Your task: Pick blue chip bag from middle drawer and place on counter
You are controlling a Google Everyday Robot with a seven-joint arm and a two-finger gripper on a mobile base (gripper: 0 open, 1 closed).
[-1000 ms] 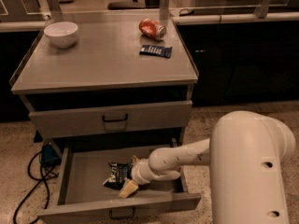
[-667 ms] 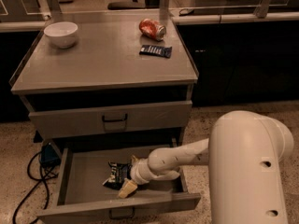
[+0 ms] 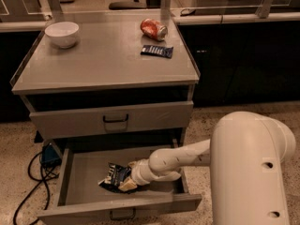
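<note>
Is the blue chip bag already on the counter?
No, the blue chip bag lies in the open middle drawer, with the gripper down at it.

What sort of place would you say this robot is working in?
Probably an office kitchenette or test lab: speckled floor, dark cabinets, a grey drawer cabinet. The gripper is in the open middle drawer at the blue chip bag.

The cream gripper (image 3: 127,183), inside the plain grey middle drawer (image 3: 84,170), meets the blue chip bag (image 3: 111,176) just beside it — dark navy, white lettering. Well above it, the grey counter (image 3: 103,64) carries a white bowl (image 3: 62,33), a red-orange can (image 3: 153,29) and a navy wrapper (image 3: 157,51).
</note>
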